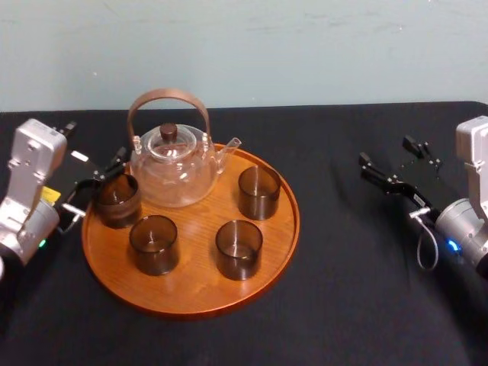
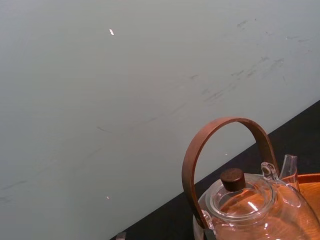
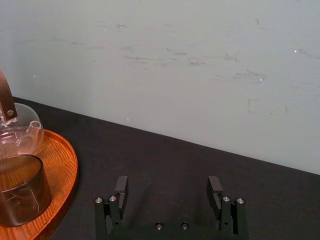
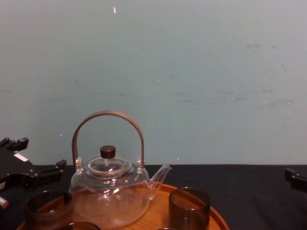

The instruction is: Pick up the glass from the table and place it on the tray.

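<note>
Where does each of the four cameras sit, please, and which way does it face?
Head: high, looking down on the tray; left gripper at its left rim, right gripper over the cloth.
Chest: low, looking level across at the teapot; left gripper at lower left.
Left wrist: facing teapot and wall.
Right wrist: looking past its open fingers toward the wall.
Shared: all four show the teapot.

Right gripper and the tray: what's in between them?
Nothing but bare black table between the right gripper, open at the right, and the tray; the head view shows it.
</note>
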Available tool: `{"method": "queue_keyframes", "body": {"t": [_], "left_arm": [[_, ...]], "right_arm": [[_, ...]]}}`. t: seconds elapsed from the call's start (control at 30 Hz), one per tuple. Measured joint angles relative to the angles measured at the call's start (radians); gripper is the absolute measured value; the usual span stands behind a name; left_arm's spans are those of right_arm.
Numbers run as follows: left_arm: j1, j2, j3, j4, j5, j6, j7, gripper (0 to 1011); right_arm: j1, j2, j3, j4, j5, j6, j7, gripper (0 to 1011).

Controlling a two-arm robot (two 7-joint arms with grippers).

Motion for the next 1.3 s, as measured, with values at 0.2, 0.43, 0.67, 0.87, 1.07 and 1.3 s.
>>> {"method": "queue_keyframes", "body": {"t": [0.2,0.43,0.67,0.87,1.07,1.3], "left_arm": [[0.0,0.0,0.0,0.0,0.0,0.0,0.0,1001],[0.0,0.0,0.0,0.0,0.0,0.0,0.0,1001],[0.0,0.0,0.0,0.0,0.0,0.0,0.0,1001],[0.0,0.0,0.0,0.0,0.0,0.0,0.0,1001],[0.0,0.0,0.0,0.0,0.0,0.0,0.0,1001],[0.0,0.0,0.0,0.0,0.0,0.0,0.0,1001]], "right_arm": [[0.0,-0.011,0.007,0.003,-0.017,0.008,0.002,1002],[0.001,-0.009,0.006,0.003,-0.016,0.009,0.002,1002],[0.001,-0.008,0.005,0.003,-0.015,0.009,0.002,1002],[0.001,-0.008,0.005,0.002,-0.013,0.009,0.002,1003],[0.001,-0.007,0.004,0.002,-0.013,0.009,0.002,1003],[0.001,-0.007,0.004,0.001,-0.012,0.009,0.002,1002]]}}
